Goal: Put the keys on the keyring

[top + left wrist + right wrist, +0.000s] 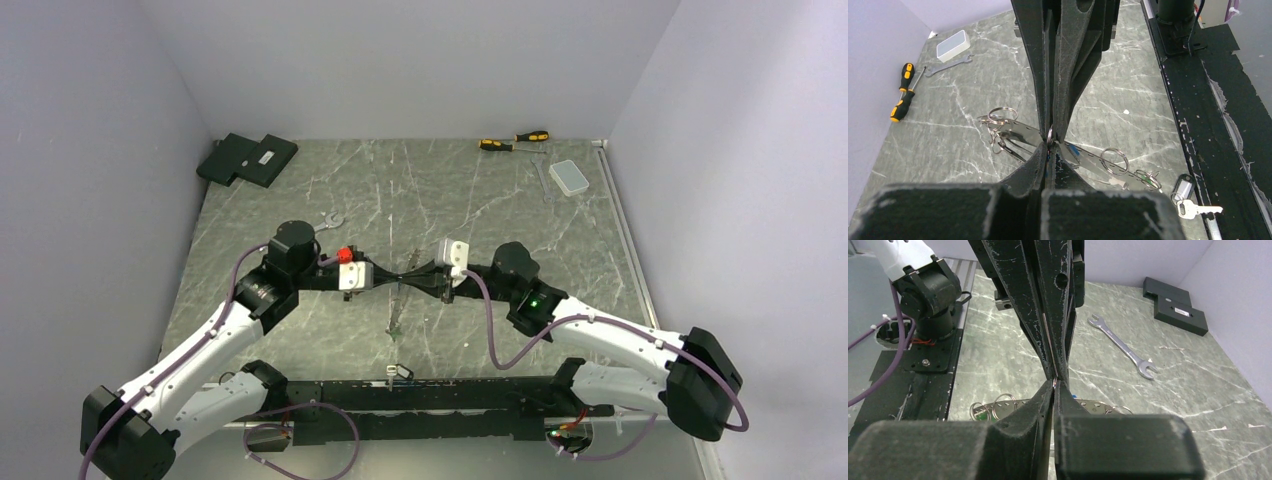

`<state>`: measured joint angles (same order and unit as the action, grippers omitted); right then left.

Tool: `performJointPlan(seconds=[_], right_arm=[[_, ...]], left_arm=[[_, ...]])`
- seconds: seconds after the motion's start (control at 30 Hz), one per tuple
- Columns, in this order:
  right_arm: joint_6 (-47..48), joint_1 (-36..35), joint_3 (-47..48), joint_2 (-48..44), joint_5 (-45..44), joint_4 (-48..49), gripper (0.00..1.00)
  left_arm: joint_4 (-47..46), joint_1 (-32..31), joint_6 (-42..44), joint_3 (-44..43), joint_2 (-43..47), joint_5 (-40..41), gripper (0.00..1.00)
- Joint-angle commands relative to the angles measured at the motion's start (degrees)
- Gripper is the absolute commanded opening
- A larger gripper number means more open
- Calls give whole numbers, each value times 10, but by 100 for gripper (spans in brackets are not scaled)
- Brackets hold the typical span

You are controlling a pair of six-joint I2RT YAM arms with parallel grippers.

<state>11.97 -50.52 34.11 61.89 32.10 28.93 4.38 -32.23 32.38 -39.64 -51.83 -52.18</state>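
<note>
Arms: you see both reach in high from the sides and meet tip to tip over the middle of the tabletop [300, 200].
Left tool [1049, 150]: fingers pressed together, lying level and pointing right, pinching the keyring [1049, 134].
Right tool [1054, 387]: fingers pressed together too, pointing left, nose to nose with the other one on the same ring.
Keyring: small and silver, held up in the air just where the tips touch.
Key [1193, 207]: silver with a clear tag, flat by the black base plate [1218, 125], well apart from the tips.
Metal strip [1015, 131]: hangs in the air at the tips, with more rings on it.
</note>
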Motion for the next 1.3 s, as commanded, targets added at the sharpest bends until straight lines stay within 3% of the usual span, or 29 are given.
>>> performJointPlan(seconds=[0.0,0.47,0.87,1.27], right_arm=[[2,-4,10,-24,9,1,9],[15,-4,17,-39,-10,-59,25],[65,-20,116,-16,-81,-234,36],[101,-46,158,44,-118,-268,36]], left_arm=[[-5,-2,18,-30,2,6,0],[12,-2,21,-38,-6,36,0],[51,-2,30,-60,-31,71,0],[52,-2,28,-61,-32,75,0]])
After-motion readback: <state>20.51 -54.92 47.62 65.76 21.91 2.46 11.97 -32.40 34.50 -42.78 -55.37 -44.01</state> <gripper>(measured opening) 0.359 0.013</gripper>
